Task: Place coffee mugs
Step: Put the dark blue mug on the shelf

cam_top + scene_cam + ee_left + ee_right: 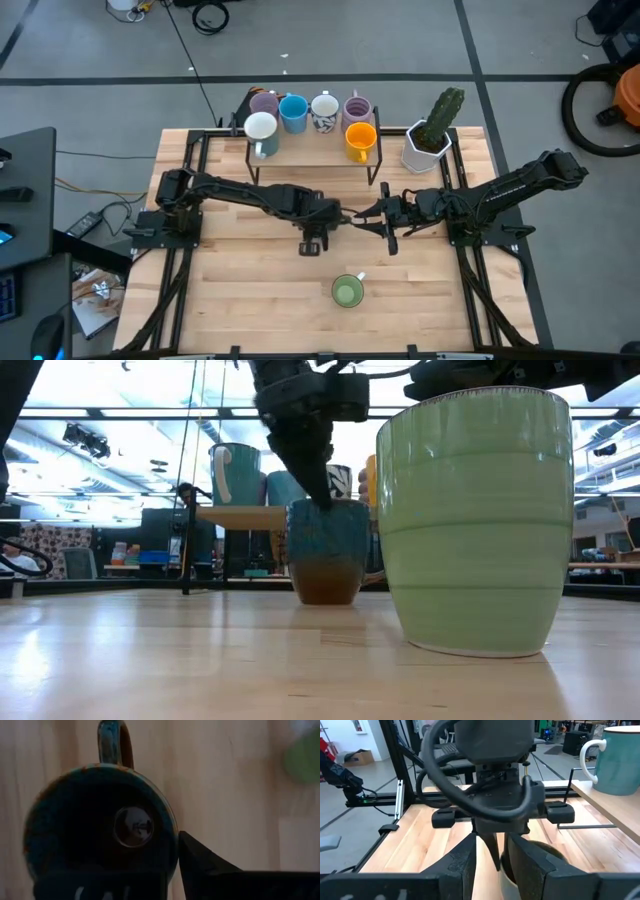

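Observation:
A dark brown mug with a teal glaze stands on its base on the table at mid-table. My left gripper comes down on its rim and is shut on it; the left wrist view looks straight into the mug. My right gripper is open, level and close in front of the left gripper, well above the height of the mug; it does not touch the mug. A green mug stands nearer the near edge. Several mugs stand on the shelf: lilac, blue, white, orange. My left gripper holds the dark mug by its rim, on the side opposite the handle. One finger is outside the wall and the other is inside the mug. The fingers come from above, pointing down. The mug stands upright on the table.
A white faceted pot with a cactus stands right of the shelf. A patterned white mug and a second lilac mug are on the shelf's far row. Bare wood lies left and right of the green mug.

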